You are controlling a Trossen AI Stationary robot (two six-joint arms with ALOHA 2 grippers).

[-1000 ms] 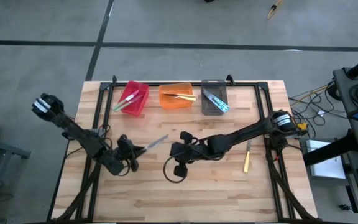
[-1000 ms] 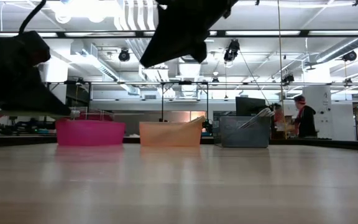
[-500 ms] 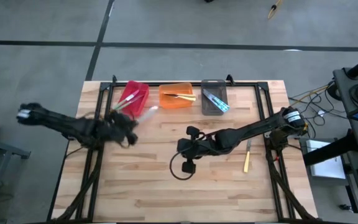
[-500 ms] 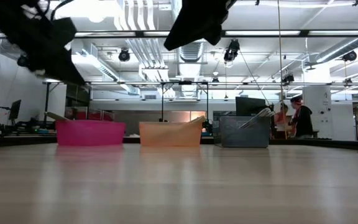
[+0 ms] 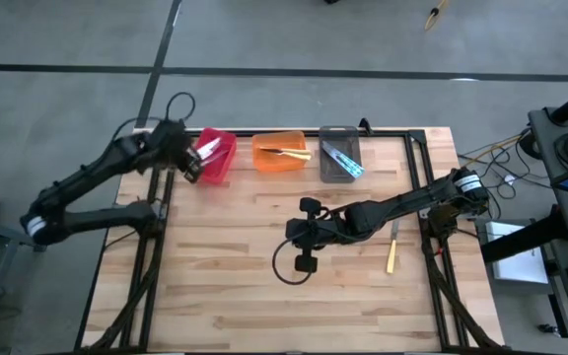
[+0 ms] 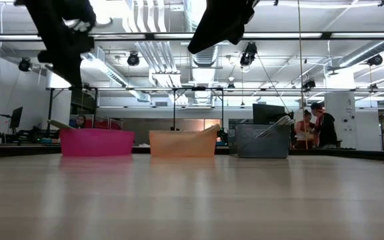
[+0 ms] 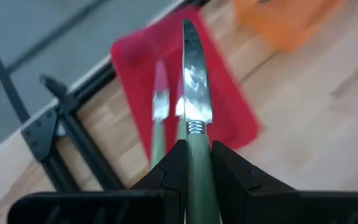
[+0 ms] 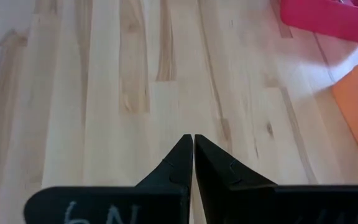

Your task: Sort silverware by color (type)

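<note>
L gripper [image 7: 197, 163] is up over the near-left edge of the red bin [image 5: 221, 164], fingers clamped on the green handle of a table knife [image 7: 191, 106]. Only the left wrist cam shows this properly: silver blade pointing out over the bin, w/ two more green-handled utensils [image 7: 159, 127] lying inside. From the high view that knife is just a pale sliver at the gripper, hard to make out.

R gripper [image 8: 193, 155] hangs over bare wood [image 8: 104, 93] mid-table, fingertips pressed together, nothing between them. Its wrist cam catches only corners of the red and orange bins.

High view gives the rest: orange bin [image 5: 264, 160] holds a yellow-handled piece [image 5: 286, 152], grey bin [image 5: 335, 170] holds light blue ones [image 5: 343, 159], and one yellow-handled utensil [image 5: 391, 253] lies loose on the table by the R arm, well apart from the bins.

Low view shows the three bins in a row at the far edge, both arms as dark shapes overhead, and people [image 6: 320, 127] standing in the room behind. No loose silverware visible from there.
</note>
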